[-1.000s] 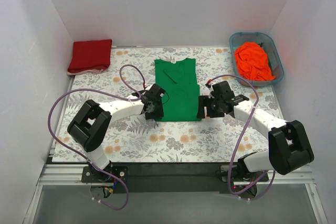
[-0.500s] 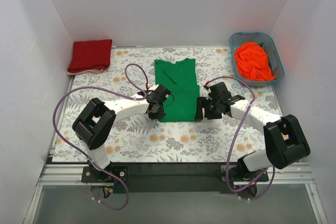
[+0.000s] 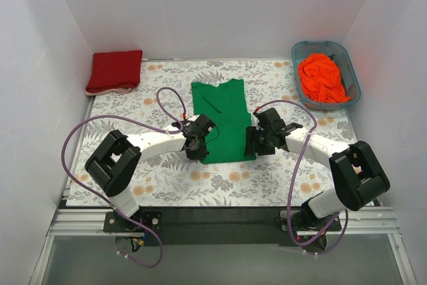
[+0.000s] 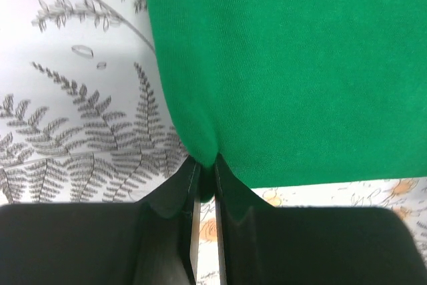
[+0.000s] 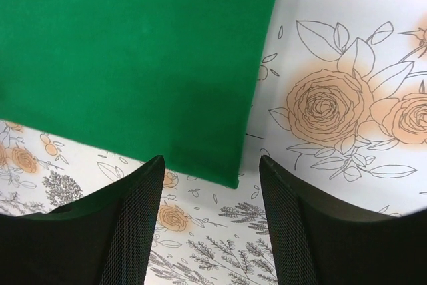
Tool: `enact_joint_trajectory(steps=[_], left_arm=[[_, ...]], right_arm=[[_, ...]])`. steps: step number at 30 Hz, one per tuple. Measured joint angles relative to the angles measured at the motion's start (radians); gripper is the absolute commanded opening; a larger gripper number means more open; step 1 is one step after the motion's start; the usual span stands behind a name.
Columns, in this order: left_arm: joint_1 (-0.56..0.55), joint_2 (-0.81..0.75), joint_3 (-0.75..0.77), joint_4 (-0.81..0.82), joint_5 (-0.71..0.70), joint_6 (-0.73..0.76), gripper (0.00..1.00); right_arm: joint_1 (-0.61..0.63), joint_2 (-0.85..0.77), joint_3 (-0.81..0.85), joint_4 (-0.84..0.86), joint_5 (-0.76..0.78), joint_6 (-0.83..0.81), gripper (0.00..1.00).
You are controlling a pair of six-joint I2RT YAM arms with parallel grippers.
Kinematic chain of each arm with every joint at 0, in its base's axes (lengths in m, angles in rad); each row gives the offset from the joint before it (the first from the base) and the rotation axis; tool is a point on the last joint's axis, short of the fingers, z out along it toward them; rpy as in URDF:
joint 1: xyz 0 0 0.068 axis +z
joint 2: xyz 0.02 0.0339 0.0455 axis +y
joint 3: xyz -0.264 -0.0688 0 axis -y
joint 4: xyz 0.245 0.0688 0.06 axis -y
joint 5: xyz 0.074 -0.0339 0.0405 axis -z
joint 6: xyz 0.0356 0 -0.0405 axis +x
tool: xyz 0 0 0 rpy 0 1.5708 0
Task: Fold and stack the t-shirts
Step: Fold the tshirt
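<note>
The L gripper (image 4: 203,165) is closed. Its two fingers (image 4: 167,231) stand pressed together w/ only a thin slit, and a small fold at the edge of the green t-shirt (image 4: 287,65) is pinched btw. the tips. From the pinch the fabric spreads ahead of the fingers, mostly toward the right side in the wrist view. Ahead and to the left of them lies the bare tablecloth (image 4: 73,131) w/ grey fern print.

The R gripper (image 5: 210,161) is wide open and has hold of nothing. Its fingers (image 5: 133,231) stand well apart. The near corner of the green t-shirt lies flat in the gap btw. them, just at the level of the tips. Whether the tips touch the tablecloth, I cannot tell. To the right of the R fingers the tablecloth shows a rose print.

In the top view both grippers are low at the near hem of the green t-shirt, L at the left corner and R at the right corner. So the shirt stretches away from both pairs of fingers toward the back wall. It is folded narrow and lies a bit turned, not square to the table edge.

The dark red t-shirt (image 3: 115,70) lies folded at the far left corner, well apart from the L fingers, beyond them and to the left. The orange t-shirt (image 3: 321,78) is crumpled inside the blue-grey tub (image 3: 319,43) at the far right, well beyond the R fingers.
</note>
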Motion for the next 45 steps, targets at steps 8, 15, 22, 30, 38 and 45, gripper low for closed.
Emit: enact_joint_trajectory(steps=[8,15,22,30,38,45], left_arm=[[-0.006,-0.015,-0.01,-0.044,0.031,-0.016,0.0],[-0.006,-0.023,-0.016,-0.06,0.042,-0.027,0.0],[-0.007,-0.032,-0.029,-0.063,0.051,-0.029,0.0],[-0.007,-0.041,-0.039,-0.064,0.057,-0.036,0.0],[-0.007,-0.051,-0.05,-0.069,0.072,-0.037,0.0],[-0.01,-0.071,-0.069,-0.075,0.094,-0.038,0.0]], right_arm=[[0.055,0.0,0.0,-0.024,0.069,0.03,0.6],[0.139,0.021,0.017,-0.074,0.139,0.058,0.58],[0.185,0.06,0.053,-0.112,0.218,0.072,0.56],[0.234,0.117,0.099,-0.155,0.274,0.08,0.47],[0.264,0.132,0.103,-0.138,0.256,0.086,0.17],[0.266,0.116,0.105,-0.142,0.242,0.049,0.01]])
